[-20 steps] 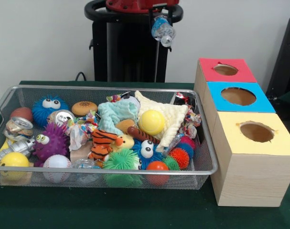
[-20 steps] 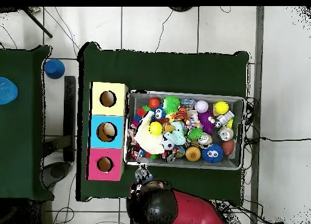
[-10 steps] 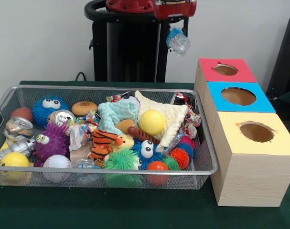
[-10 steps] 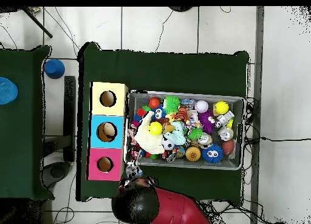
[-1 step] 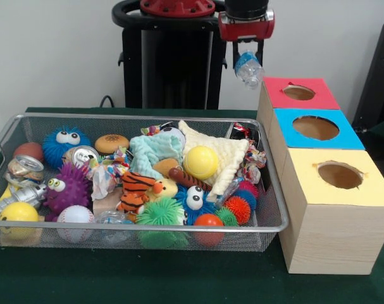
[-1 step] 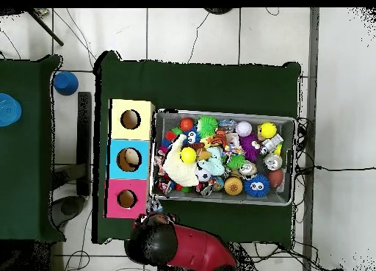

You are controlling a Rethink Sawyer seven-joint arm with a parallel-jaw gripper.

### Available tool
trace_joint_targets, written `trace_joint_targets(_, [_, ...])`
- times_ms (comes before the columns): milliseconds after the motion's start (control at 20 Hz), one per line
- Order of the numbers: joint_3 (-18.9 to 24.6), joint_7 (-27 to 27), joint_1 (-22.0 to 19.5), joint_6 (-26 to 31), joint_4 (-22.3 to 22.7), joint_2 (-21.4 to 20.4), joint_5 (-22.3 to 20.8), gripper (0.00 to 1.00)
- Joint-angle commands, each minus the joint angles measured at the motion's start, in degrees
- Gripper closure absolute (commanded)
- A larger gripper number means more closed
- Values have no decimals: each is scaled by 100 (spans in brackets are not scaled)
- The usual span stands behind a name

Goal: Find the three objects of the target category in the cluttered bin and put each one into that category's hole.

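Note:
My gripper [image 5: 248, 58] hangs high at the back, shut on a crumpled clear plastic bottle [image 5: 250, 69] with a blue end. It sits just left of the red box [image 5: 318, 96] and above the level of its hole [image 5: 298, 92]. In the overhead view the arm [image 6: 172, 242] covers the gripper, and a bit of the bottle [image 6: 156, 206] shows beside the red box [image 6: 114, 200]. The wire bin [image 5: 275, 190] holds crushed cans [image 5: 83, 154], another can [image 5: 24, 168] at the left, and a clear plastic piece [image 5: 112, 218] near the front.
A blue box [image 5: 350, 136] and a yellow box [image 5: 369, 190] follow the red one toward the front. The bin is packed with spiky balls, a yellow ball [image 5: 200, 162], cloths, a toy tiger [image 5: 136, 187] and a baseball [image 5: 74, 215]. A second green table [image 6: 22, 150] stands apart.
The gripper has carried the bottle rightward from over the bin's back edge to beside the red box, and slightly lower. The bin's contents have not moved.

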Motion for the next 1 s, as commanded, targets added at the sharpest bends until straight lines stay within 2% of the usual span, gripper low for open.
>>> trace_joint_targets(50, [109,1639,195,-396,-39,462,449,100])
trace_joint_targets(550, [208,1985,474,-924,-177,946,576,100])
trace_joint_targets(1000, [242,2400,978,-1080,-636,1506,893,100])
